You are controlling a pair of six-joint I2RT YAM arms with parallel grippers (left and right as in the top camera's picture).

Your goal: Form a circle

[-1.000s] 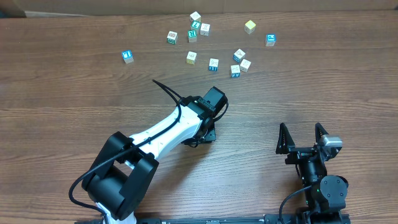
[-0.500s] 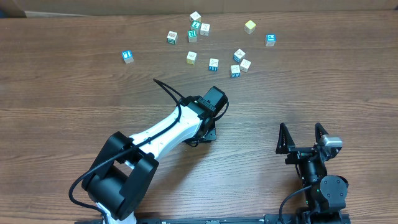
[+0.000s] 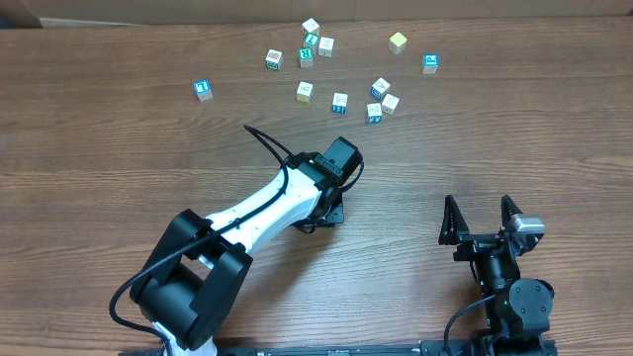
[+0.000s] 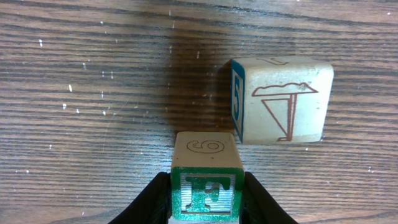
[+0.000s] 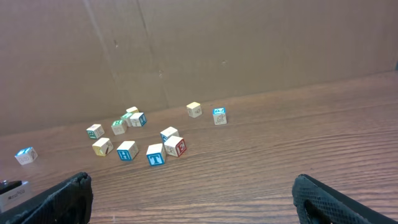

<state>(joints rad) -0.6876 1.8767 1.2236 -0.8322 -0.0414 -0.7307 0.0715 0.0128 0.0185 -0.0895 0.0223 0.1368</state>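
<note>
The left tool (image 4: 205,184) is clamped on the green-faced cube (image 4: 206,163): its two dark fingers (image 4: 157,194) press against the cube's sides, the green letter F faces the left wrist camera and the cream side carries a small numeral. Just beyond the left tool and a little to its right lies a cream cube (image 4: 281,99), with a blue numeral on one side and a line drawing on top. Its near edge sits very close to the gripped cube's far corner, though whether they touch cannot be told. Both rest on the wooden table (image 3: 99,178); from overhead the arm hides them.

Farther beyond the left tool, toward the table's far edge, the loose cubes (image 3: 305,91) lie scattered in a ragged band, most apart from each other and forming no ring. One blue-faced cube (image 3: 203,89) sits off to the far left of the left tool.

To the right of the left tool and nearer the table's front edge, the right tool (image 3: 478,220) stands with its fingers spread wide, holding nothing
</note>
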